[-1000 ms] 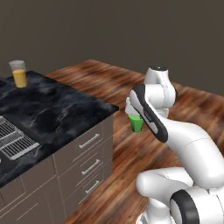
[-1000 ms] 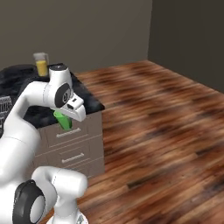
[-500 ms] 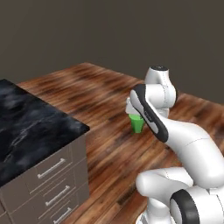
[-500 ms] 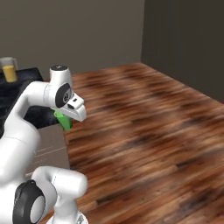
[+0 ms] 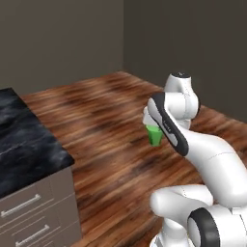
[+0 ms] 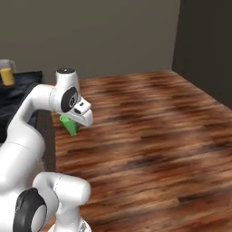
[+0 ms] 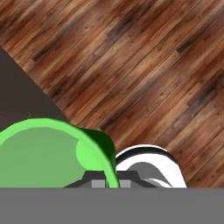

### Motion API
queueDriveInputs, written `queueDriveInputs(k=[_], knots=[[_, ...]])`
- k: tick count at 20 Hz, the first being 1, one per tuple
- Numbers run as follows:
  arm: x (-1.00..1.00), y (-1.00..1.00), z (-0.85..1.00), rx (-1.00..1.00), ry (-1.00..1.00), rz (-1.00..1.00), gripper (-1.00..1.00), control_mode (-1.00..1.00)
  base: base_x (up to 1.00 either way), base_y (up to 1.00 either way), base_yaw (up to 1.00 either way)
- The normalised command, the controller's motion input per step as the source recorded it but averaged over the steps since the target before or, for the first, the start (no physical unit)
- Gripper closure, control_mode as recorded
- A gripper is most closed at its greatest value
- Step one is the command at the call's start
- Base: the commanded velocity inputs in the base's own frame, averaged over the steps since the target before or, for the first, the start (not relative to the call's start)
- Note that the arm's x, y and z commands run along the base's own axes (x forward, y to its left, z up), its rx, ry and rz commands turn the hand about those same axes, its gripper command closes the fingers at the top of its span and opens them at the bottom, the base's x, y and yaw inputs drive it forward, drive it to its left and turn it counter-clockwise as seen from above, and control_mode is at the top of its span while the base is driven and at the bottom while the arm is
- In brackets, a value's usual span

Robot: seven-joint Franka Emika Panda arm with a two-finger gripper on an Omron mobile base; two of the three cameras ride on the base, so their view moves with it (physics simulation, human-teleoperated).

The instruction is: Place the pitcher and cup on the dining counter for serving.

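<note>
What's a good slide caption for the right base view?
Mobile Franka carrying the green cup in its gripper over wood floor, pitcher on the black counter behind.

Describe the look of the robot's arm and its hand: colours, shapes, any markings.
The arm is glossy white with rounded, bulbous links and dark grey to black joint rings and caps. A black band runs along the wrist link. The hand is a white block with a small dark marking. No cables show.

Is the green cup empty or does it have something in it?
Empty, as far as visible: the hand view looks into the cup and shows only its plain green inside.
</note>
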Motion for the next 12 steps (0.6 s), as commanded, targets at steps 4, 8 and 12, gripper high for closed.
queueDriveInputs(k=[4, 8, 12], knots=[[0.0, 0.0, 0.0, 0.0, 0.0, 0.0, 1.0, 1.0, 1.0, -0.67, 0.55], [0.0, 0.0, 0.0, 0.0, 0.0, 0.0, 1.0, 1.0, 1.0, -0.58, 0.6], [0.0, 0.0, 0.0, 0.0, 0.0, 0.0, 1.0, 1.0, 1.0, -0.48, 0.63]])
